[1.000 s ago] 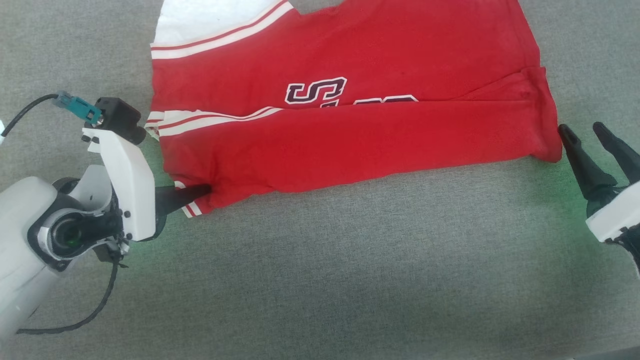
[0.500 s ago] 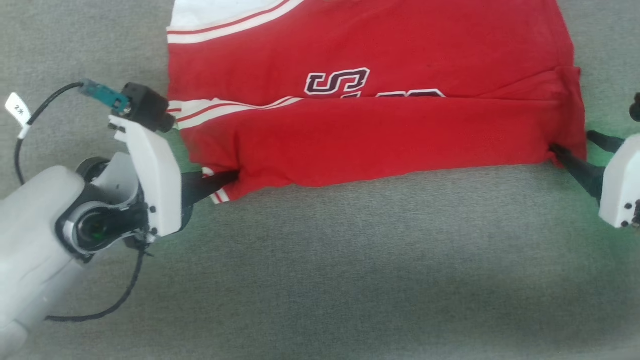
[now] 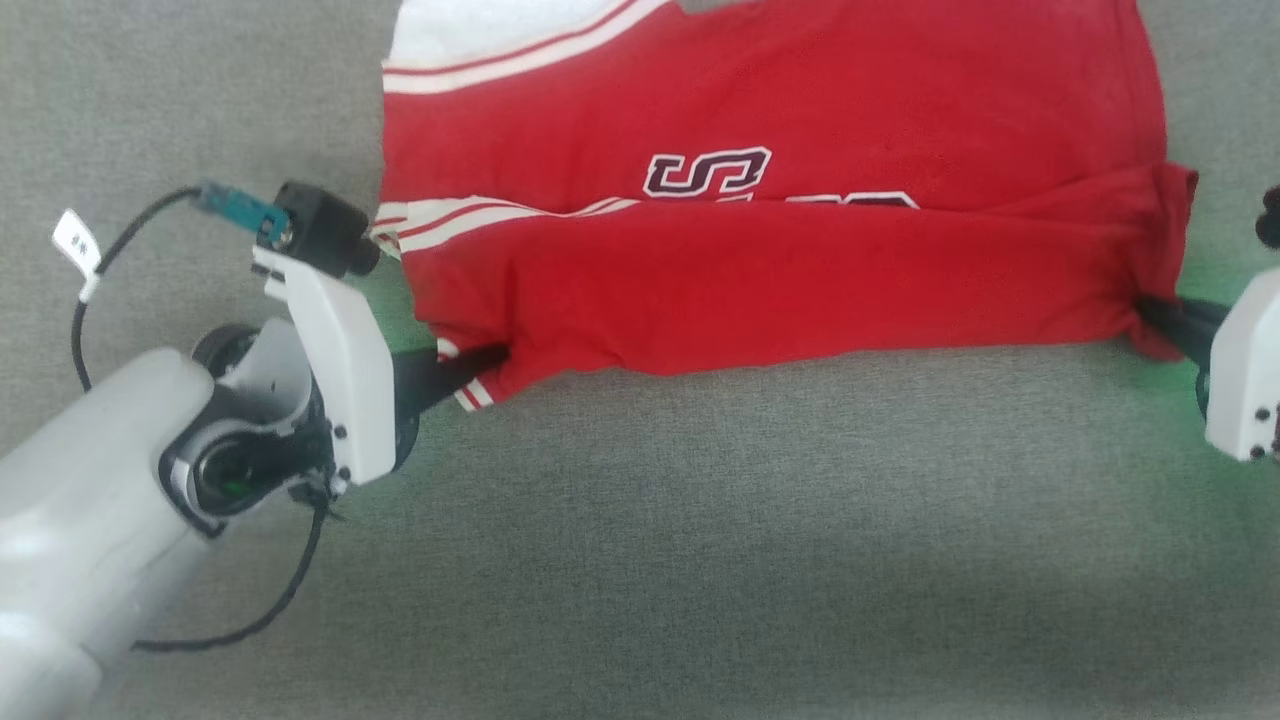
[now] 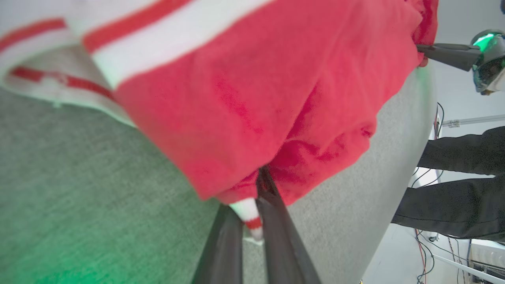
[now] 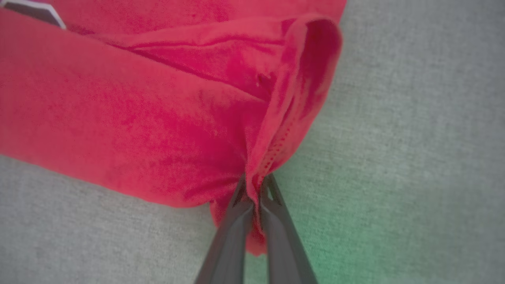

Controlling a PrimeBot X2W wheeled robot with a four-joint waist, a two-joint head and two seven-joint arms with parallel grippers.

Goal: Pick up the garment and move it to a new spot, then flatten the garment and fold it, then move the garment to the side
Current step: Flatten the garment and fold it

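Note:
The garment [image 3: 760,220], a red jersey with white striped trim and dark lettering, lies across the grey surface with its near long edge folded up over the chest, half covering the letters. My left gripper [image 3: 490,358] is shut on the garment's near left corner at the striped trim; the left wrist view shows that trim [image 4: 249,213] pinched between the dark fingers [image 4: 276,232]. At the right, my right gripper [image 3: 1150,312] is shut on the near right corner. In the right wrist view the hem [image 5: 272,157] is clamped at the gripper [image 5: 254,197].
The grey fabric surface [image 3: 700,550] stretches wide in front of the garment. A black cable with a white tag [image 3: 75,245] loops off my left wrist. In the left wrist view a person's dark-trousered legs [image 4: 461,189] stand past the surface's edge.
My right gripper went from open beside the garment's right corner to shut on it. The head camera shifted, so the whole scene slid to the right in the view.

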